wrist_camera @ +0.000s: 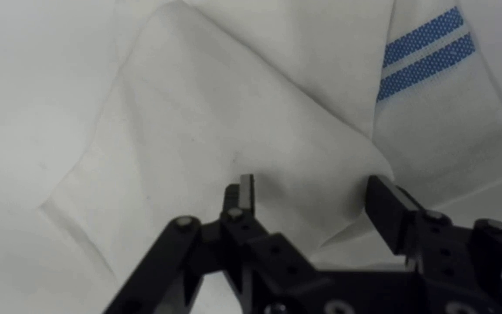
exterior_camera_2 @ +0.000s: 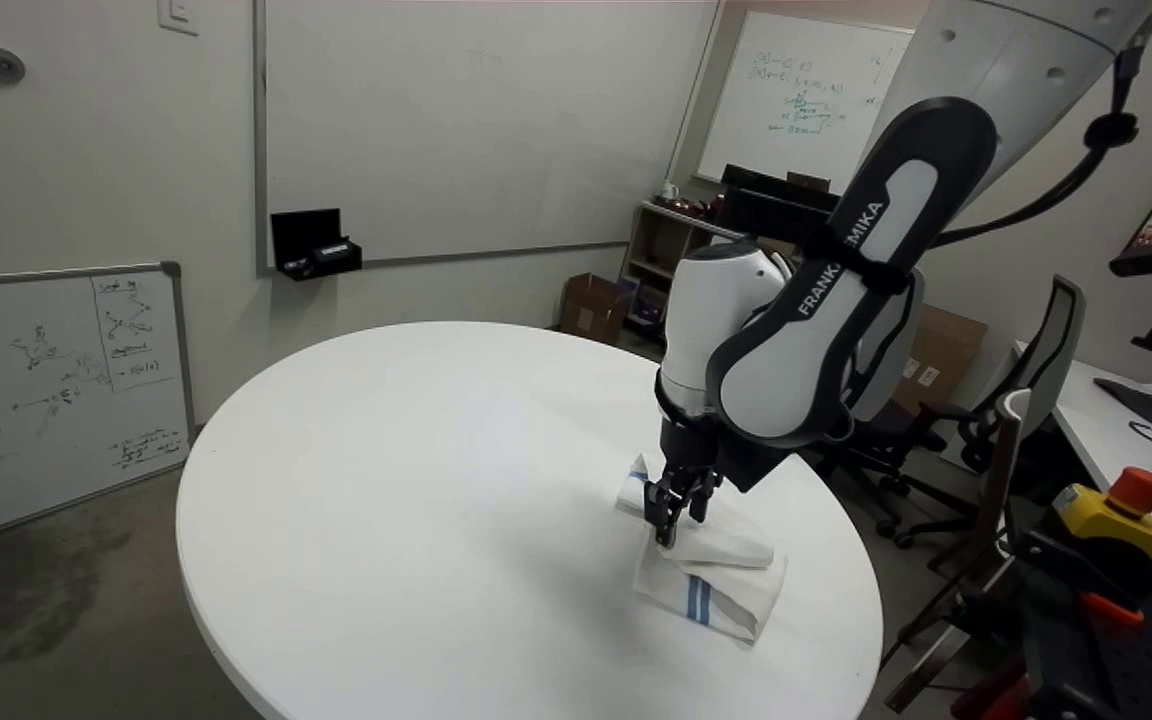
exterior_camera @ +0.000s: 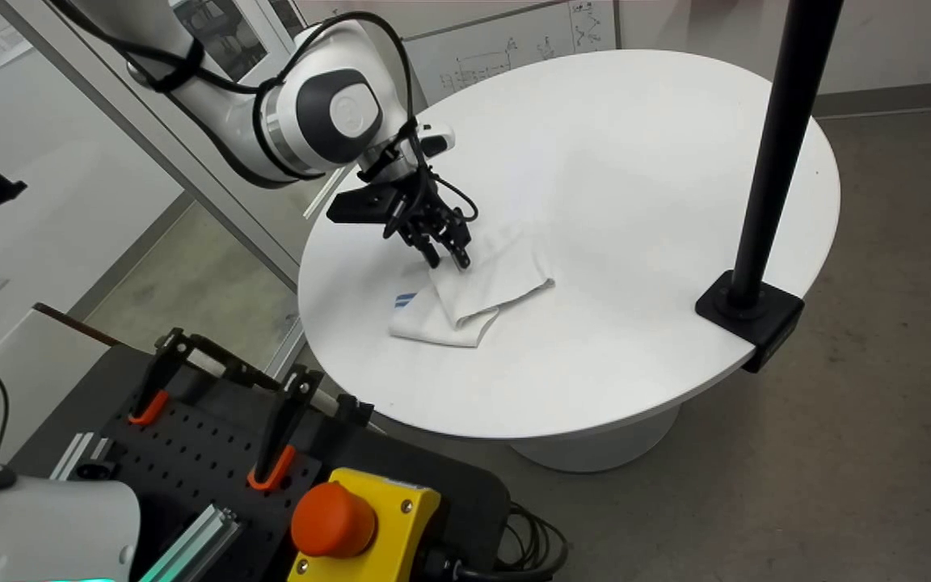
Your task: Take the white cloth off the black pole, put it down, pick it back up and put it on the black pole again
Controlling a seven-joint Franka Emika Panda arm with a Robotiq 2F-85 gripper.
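round tabletop, white cloth, claw parted

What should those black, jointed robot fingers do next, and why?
Probably close the black fingers on the blue-striped white fabric cloth: in the wrist view they stand apart, with cloth showing between them. It lies on the round white tabletop, so getting it onto the slim black pole likely needs a grip.
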